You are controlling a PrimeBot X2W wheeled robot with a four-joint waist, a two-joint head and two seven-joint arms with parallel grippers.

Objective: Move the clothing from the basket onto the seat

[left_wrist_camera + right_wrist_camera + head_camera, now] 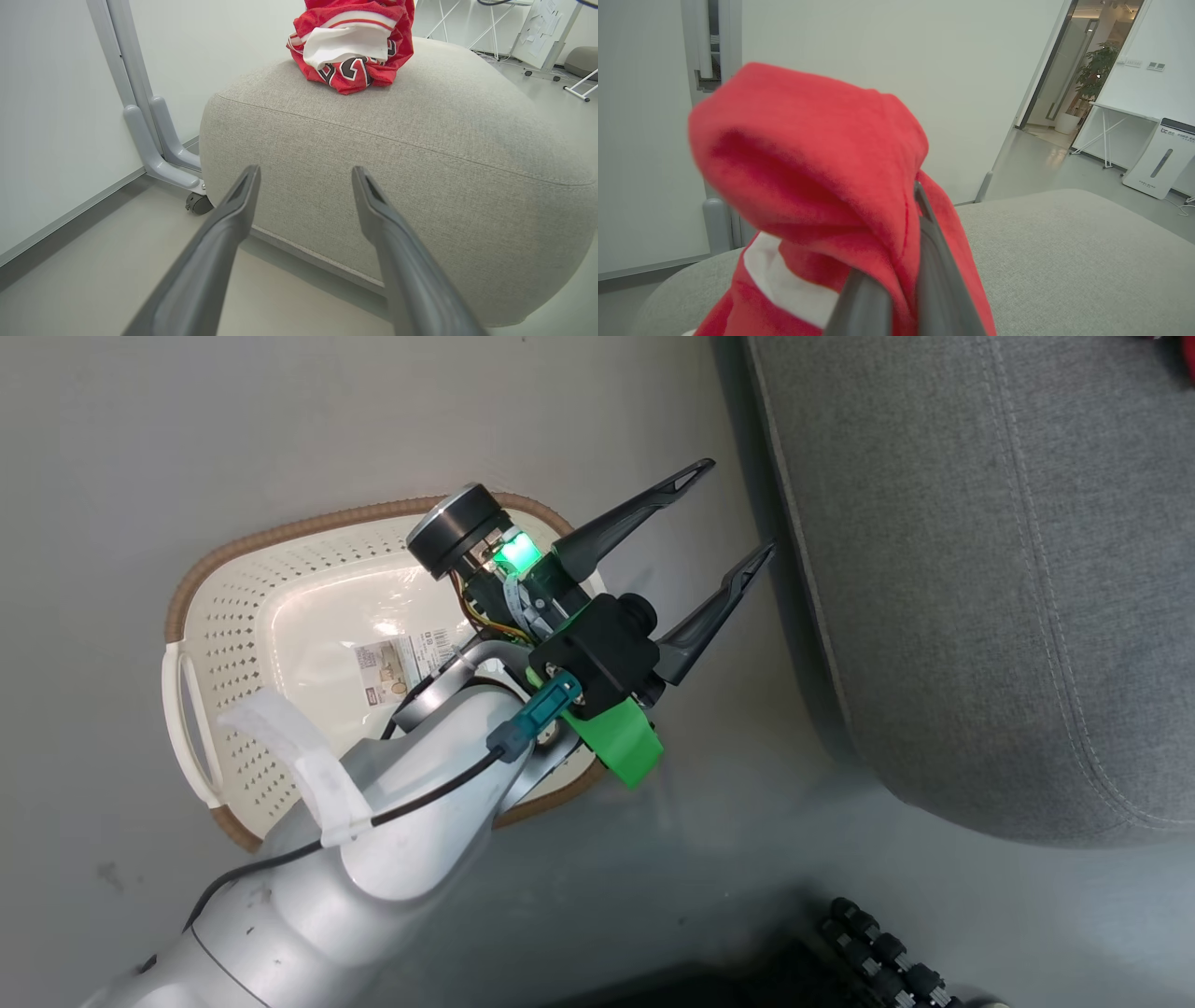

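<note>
Head view, left to right: basket sits on the grey floor, white handle on its left side. Its bottom is in plain sight, with the barcode sticker on it. Left arm comes up from lower left across the basket's right half. Left gripper is past the basket rim, over the floor gap. Its fingers are spread wide with nothing between them, tips pointing at the edge of the seat, near but apart. Seat takes the right side, stitched seam running down it.

Left wrist view: white frame leg with a black caster at left, just beside the seat's corner. Both dark fingers are wide apart, seat's side straight ahead. Clothing is a crumpled heap on top of the seat: red, white panel, black-and-white lettering, cut off by the top edge.

Right wrist view: right gripper is pinched closed on a red garment. The fabric humps up over the fingertips and drapes down the left, with a white patch low down. It hangs over the seat top; can't tell if its lower end touches the cushion, the frame cuts it off. Far right: doorway, potted plant, white table, white floor unit.
</note>
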